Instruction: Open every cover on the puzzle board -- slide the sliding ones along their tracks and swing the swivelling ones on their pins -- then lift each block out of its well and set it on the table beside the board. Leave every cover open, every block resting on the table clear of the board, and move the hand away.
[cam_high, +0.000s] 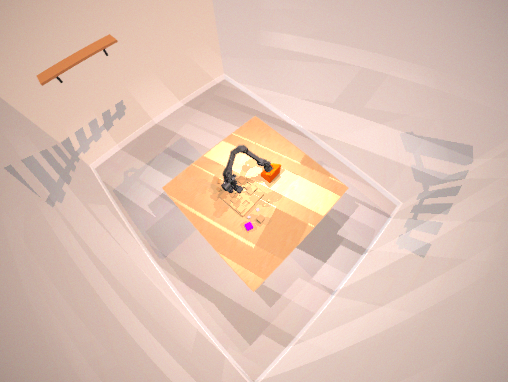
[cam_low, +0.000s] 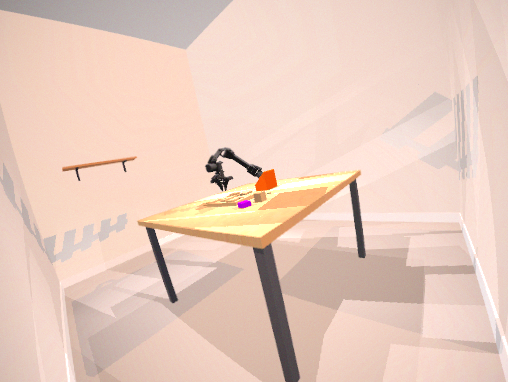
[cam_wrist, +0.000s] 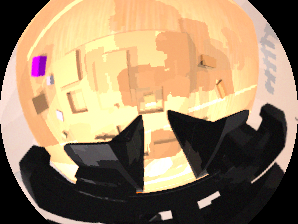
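Note:
The pale wooden puzzle board (cam_high: 243, 212) (cam_low: 212, 204) (cam_wrist: 150, 42) lies flat on the table. My gripper (cam_low: 223, 189) (cam_wrist: 155, 114) is partly open and empty, pointing down above the board. In the wrist view a square raised frame (cam_wrist: 151, 102) lies just beyond the fingertips, and another square frame (cam_wrist: 77, 100) lies further left. A magenta block (cam_high: 249, 226) (cam_low: 244, 204) (cam_wrist: 39, 65) and a brown block (cam_high: 260, 220) (cam_low: 260, 196) (cam_wrist: 40, 103) rest on the table clear of the board. How far each cover is open is too small to tell.
An orange wedge (cam_high: 271, 173) (cam_low: 266, 180) stands at the arm's base. Two small tan pieces (cam_wrist: 207, 61) (cam_wrist: 221, 89) lie beyond the board's right side in the wrist view. Small whitish pieces (cam_wrist: 50, 80) (cam_wrist: 60, 115) lie near the magenta and brown blocks. Sunlight and shadow patches blur the board's outlines.

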